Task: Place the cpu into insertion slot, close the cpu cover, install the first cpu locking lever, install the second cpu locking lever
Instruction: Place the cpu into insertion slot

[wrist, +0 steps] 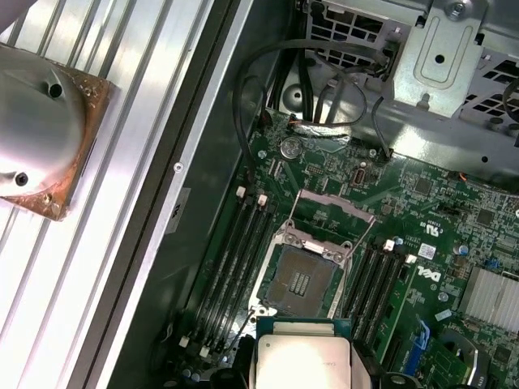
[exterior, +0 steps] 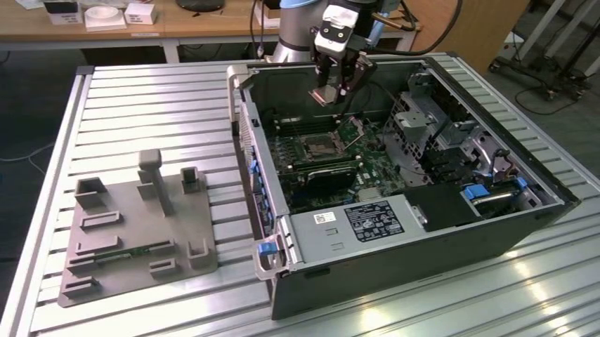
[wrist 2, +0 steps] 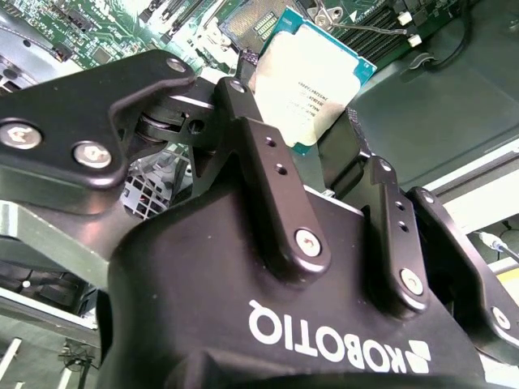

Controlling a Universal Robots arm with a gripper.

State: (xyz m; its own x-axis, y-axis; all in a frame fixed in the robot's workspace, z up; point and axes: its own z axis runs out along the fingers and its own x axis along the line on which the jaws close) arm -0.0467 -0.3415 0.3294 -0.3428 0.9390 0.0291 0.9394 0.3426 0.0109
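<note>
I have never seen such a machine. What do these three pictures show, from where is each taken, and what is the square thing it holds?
It is one robot arm with a gripper at its end. The exterior view comes from a camera standing off the arm; both wrist views come from cameras riding on the arm. On the slatted metal table stand an open computer case and a grey fixture block. The gripper is shut on the cpu, a flat silver chip, over the case. Inside, the insertion slot is bare and the cpu cover stands open.
</note>
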